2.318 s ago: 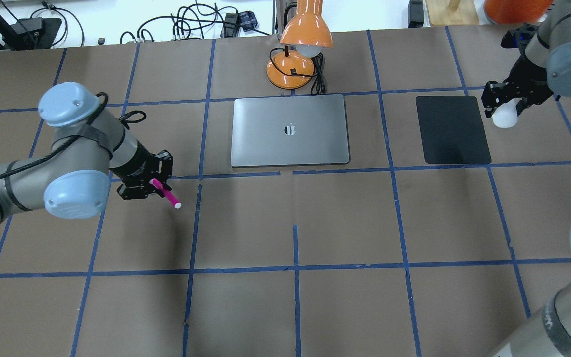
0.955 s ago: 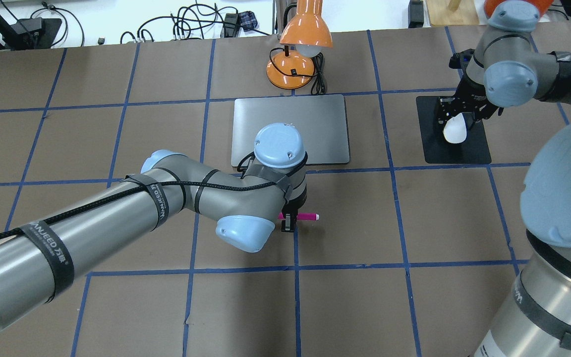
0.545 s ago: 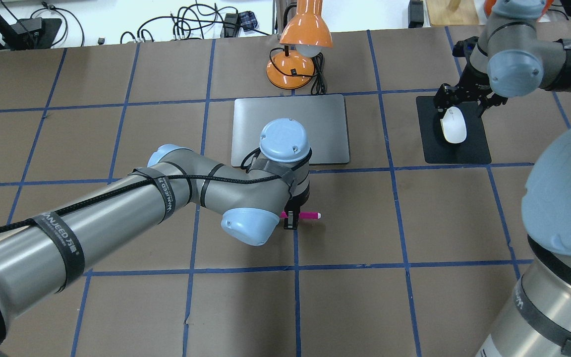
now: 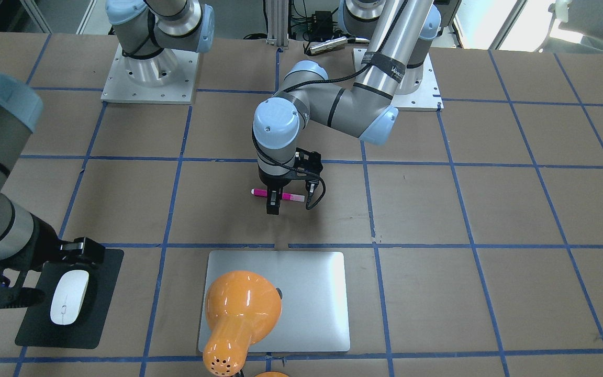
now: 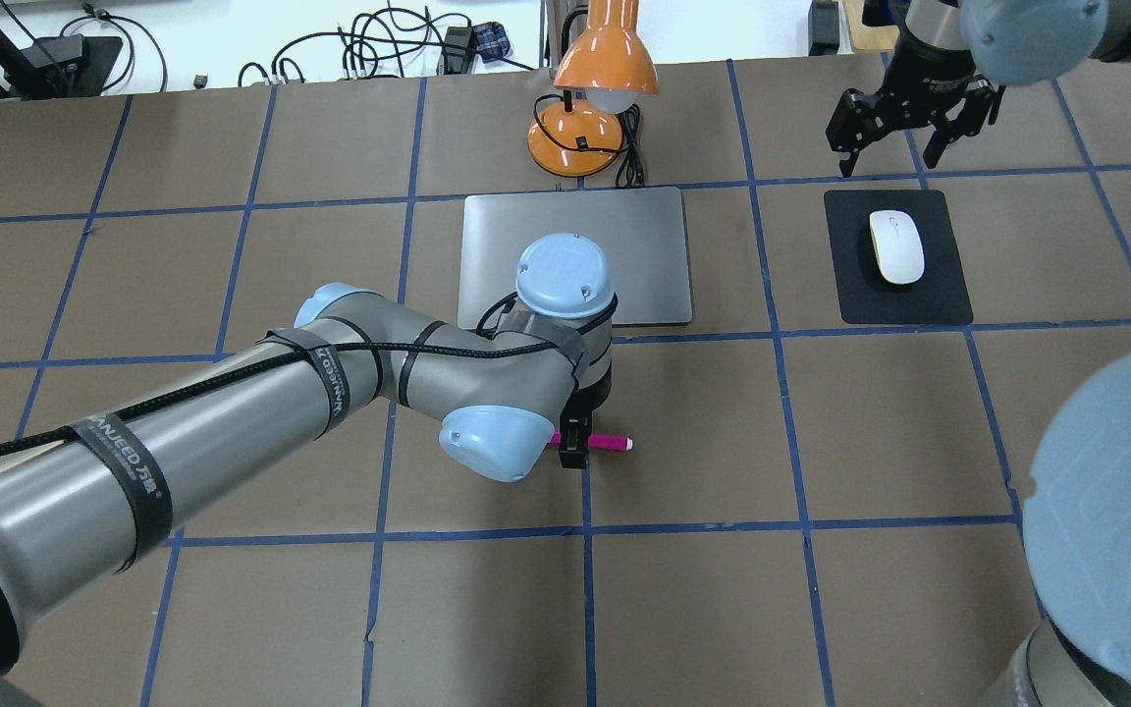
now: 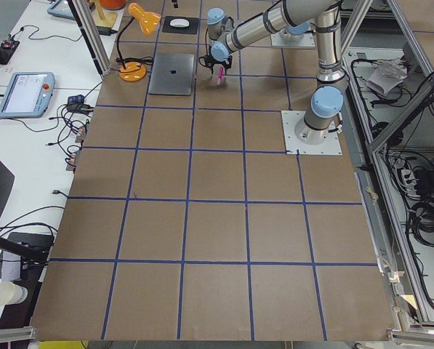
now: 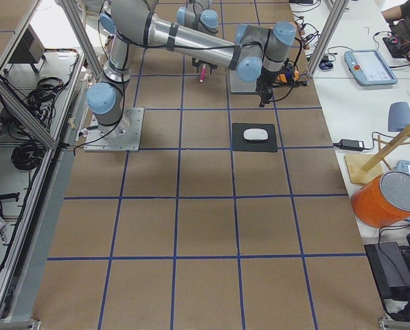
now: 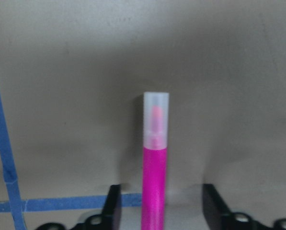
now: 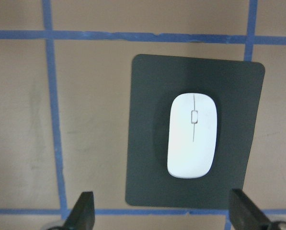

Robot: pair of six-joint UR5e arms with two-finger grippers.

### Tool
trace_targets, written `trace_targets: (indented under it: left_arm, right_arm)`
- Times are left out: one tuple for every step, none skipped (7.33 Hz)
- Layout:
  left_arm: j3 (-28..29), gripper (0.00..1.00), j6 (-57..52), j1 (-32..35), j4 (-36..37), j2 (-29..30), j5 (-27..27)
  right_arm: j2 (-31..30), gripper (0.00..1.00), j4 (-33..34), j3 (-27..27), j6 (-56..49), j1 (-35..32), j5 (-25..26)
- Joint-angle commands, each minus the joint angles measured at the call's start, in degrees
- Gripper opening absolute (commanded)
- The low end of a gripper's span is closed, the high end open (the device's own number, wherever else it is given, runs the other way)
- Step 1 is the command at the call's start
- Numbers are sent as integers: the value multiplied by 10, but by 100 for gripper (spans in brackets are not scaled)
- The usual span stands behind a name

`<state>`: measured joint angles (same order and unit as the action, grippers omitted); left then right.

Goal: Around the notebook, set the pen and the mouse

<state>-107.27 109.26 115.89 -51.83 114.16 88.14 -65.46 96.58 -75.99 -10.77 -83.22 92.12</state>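
Your left fingers (image 8: 113,208) well open around the slim pink pen (image 8: 154,177), right fingers (image 9: 84,211) wide above smooth oval mouse (image 9: 192,135).

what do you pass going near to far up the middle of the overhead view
pen → notebook → orange lamp. The mouse on its black mat lies off to the right, level with the notebook, so it has no clear place in the order.
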Motion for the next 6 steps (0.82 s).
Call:
trace_targets:
  left_arm:
    - [26,99,-127,-17,-66,-44,2]
    - [59,99,-262,-27,-166,-86,4]
    - [93,98,-411,-54,-277,-134,4]
    - [108,96,-518,-96,-342,-180,4]
    - [108,96,-628,-130,-361,-221,4]
    - [109,96,-763,-164,-362,-254,5]
  right_arm:
    - [-80,100,-94,7,19,-25,-1]
    - [-111,100,-98,14,32,-34,-4]
    - [-115,100,-124,36,40,-44,-1]
    - [-114,100,-149,36,43,-45,-3]
    - [-120,100,-148,40,80,-52,3]
    - [-121,100,-153,35,101,-69,3]
